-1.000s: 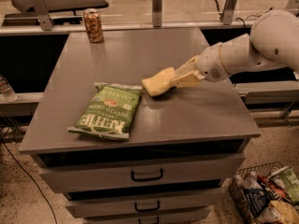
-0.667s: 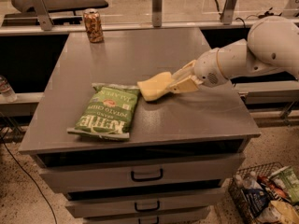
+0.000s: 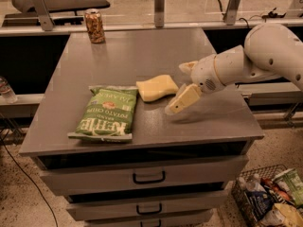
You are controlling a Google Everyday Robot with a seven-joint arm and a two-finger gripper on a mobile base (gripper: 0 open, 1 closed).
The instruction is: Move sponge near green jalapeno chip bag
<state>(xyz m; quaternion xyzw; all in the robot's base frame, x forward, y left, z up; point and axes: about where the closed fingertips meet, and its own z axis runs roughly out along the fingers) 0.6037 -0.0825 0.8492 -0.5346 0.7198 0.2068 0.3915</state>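
Pale yellow sponge (image 3: 157,88), soft block with wavy edges, flat on smooth grey tabletop (image 3: 142,51); long axis left-right, left end just beside far right corner of crinkly green jalapeno chip bag (image 3: 105,112). gripper (image 3: 177,88) just right of sponge, fingers spread wide, empty

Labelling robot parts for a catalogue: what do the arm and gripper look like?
The arm is smooth, rounded white shells with a thin orange seam ring. The two-finger gripper, just right of the pale yellow sponge, has flat cream fingers.
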